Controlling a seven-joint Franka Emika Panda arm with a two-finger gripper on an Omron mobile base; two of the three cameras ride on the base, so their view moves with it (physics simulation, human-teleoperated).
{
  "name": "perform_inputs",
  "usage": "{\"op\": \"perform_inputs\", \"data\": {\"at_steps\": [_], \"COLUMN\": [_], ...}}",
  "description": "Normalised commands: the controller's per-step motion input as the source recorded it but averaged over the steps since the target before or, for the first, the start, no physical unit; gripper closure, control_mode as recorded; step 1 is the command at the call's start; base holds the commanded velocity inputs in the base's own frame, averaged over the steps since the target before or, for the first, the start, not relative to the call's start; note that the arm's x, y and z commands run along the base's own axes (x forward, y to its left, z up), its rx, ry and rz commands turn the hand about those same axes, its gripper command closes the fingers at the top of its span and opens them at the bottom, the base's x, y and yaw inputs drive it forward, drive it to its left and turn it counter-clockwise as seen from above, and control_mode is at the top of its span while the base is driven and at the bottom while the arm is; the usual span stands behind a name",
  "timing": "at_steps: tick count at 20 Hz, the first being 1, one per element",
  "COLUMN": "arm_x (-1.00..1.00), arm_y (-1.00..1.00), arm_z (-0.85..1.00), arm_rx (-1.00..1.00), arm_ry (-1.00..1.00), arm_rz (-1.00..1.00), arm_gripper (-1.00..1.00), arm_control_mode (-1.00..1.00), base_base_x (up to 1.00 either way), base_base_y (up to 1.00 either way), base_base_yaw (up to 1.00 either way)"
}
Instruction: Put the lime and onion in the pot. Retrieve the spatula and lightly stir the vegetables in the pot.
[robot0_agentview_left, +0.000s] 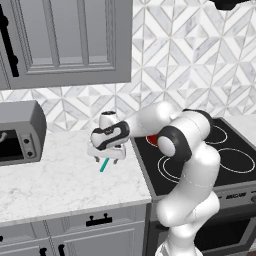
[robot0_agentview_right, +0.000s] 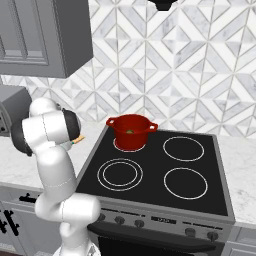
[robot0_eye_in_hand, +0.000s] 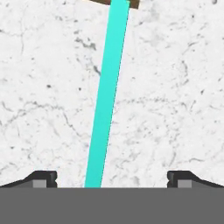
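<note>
The gripper (robot0_agentview_left: 106, 156) hangs low over the white counter (robot0_agentview_left: 55, 180), in the middle of the left base view. Its two tips are wide apart in the hand view, one at the lower left and one at the lower right. The spatula (robot0_eye_in_hand: 106, 100) lies flat on the counter between them, and they do not touch it. Its teal handle runs from the bottom of the hand view up to the top. The red pot (robot0_agentview_right: 131, 131) sits on the stove (robot0_agentview_right: 160, 172), at the back left ring. A bit of green, maybe the lime (robot0_agentview_right: 129, 132), peeks out inside it.
</note>
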Motion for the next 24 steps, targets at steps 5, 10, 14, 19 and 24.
{"op": "perform_inputs", "data": {"at_steps": [5,10,14,19,24], "arm_x": [-0.11,-0.02,0.0,0.0,0.0], "arm_y": [0.06,0.1,0.11,0.01,0.04], "arm_z": [-0.03,-0.04,-0.06,-0.23,-0.28], "arm_rx": [0.0,0.0,0.0,0.0,-0.03], "arm_ry": [0.05,0.06,0.06,0.01,0.0], "arm_rz": [-0.06,-0.05,-0.03,-0.03,-0.03], "arm_gripper": [-1.0,-1.0,-1.0,-1.0,-1.0], "arm_control_mode": [-1.0,-1.0,-1.0,-1.0,-1.0], "base_base_x": [0.0,0.0,0.0,0.0,0.0], "base_base_y": [0.0,0.0,0.0,0.0,0.0], "base_base_yaw": [0.0,0.0,0.0,0.0,0.0]}}
